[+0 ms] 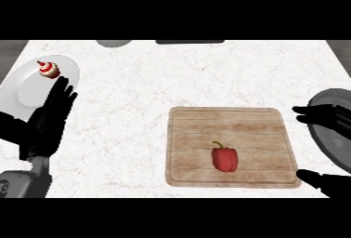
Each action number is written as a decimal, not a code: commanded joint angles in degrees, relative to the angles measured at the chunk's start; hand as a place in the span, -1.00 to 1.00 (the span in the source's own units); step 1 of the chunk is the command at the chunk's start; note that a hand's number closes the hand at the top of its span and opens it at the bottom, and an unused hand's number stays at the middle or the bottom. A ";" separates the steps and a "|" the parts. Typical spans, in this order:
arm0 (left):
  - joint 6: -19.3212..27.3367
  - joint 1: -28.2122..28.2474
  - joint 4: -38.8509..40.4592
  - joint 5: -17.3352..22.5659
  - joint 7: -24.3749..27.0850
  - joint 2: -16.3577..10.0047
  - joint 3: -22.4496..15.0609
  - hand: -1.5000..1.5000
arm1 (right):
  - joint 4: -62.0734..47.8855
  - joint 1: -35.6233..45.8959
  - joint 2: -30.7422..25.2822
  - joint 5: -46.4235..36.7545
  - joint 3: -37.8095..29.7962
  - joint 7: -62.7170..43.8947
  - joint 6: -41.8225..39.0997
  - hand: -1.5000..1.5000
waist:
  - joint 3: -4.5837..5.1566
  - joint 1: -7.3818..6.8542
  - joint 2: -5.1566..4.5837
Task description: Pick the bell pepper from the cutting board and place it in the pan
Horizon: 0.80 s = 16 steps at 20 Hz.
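Here's the white marbled counter top (137, 93), running wide across the view, with darker floor showing past its corners at 11 and 1 o'clock. A pale square wooden cutting board (205, 125) lies toward 4 o'clock from the counter's middle. The red bell pepper with the green stem (225, 159) lies on that board, a little toward 6 o'clock of the board's centre, touched by nothing. A dark grey round pan (337, 98) sits at 3 o'clock, cut off by the view's edge. A white round plate (24, 93) is out at 10 o'clock, carrying a red-and-white swirled cupcake (48, 69).

The right hand (322, 115) comes in at 3 to 4 o'clock, spread wide and holding nothing: fingers lie across the pan's near rim, thumb just beside the board's 4 o'clock corner. The left hand (51, 118) rests at 9 o'clock, fingers straight and pointing up, overlapping the plate's edge.

Bare counter stretches from the board toward 12 and 9 o'clock, and only a narrow strip separates board and pan.
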<state>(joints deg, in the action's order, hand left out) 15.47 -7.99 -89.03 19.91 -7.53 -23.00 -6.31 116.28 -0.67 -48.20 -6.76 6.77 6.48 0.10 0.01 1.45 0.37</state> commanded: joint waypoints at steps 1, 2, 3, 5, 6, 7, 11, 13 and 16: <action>-1.61 1.68 -2.02 0.65 -0.47 0.16 0.43 0.00 | 6.04 1.86 -3.82 -3.84 -1.08 -6.63 -3.41 -1.00 | 0.05 -1.35 -0.18; 0.34 -1.84 -1.76 -1.03 -2.79 1.51 -1.19 0.00 | 7.59 4.82 -3.41 -3.74 0.33 -9.87 -4.98 -1.00 | 0.05 -1.38 -0.28; -1.96 -2.15 0.38 0.59 -1.51 -0.32 1.35 0.00 | 14.32 5.24 -4.88 -1.45 1.09 -16.44 -7.20 -1.00 | 0.14 -1.07 -0.18; -1.63 -2.71 0.59 0.05 -2.03 1.08 0.30 0.00 | 12.37 10.72 -4.30 -5.99 5.47 -21.07 -8.29 -1.00 | 0.15 -2.09 -0.43; 0.90 -4.19 0.02 -2.03 -3.40 1.92 -1.02 0.00 | 7.52 11.57 -7.05 -5.48 4.37 -17.08 -12.01 -1.00 | 0.09 -2.17 -0.52; 0.63 -2.50 -1.16 -2.23 -2.65 2.96 -2.59 0.00 | 9.55 12.65 -6.61 -9.15 9.29 -21.87 -12.28 -1.00 | 0.16 -2.93 -0.53; -0.02 -2.36 -0.09 -2.48 -2.32 3.03 -2.16 0.00 | 11.41 20.49 -5.31 -13.59 16.41 -33.03 -17.76 -1.00 | 0.21 -3.54 -0.56; -1.10 -1.49 -0.71 -1.92 -1.89 2.32 -0.78 0.00 | 7.70 22.86 -3.24 -14.31 19.10 -33.79 -21.46 -1.00 | 0.12 -3.18 -0.52; -2.35 -2.79 -0.62 -1.15 -2.88 1.08 0.57 0.00 | 4.17 26.60 -3.15 -12.11 21.18 -36.83 -28.77 -1.00 | 0.13 -3.00 -0.50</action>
<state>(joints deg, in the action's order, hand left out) 13.79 -10.70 -89.08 18.52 -9.91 -21.39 -6.67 122.88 21.90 -52.34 -18.38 23.60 -25.73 -21.94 0.18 -1.66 -0.18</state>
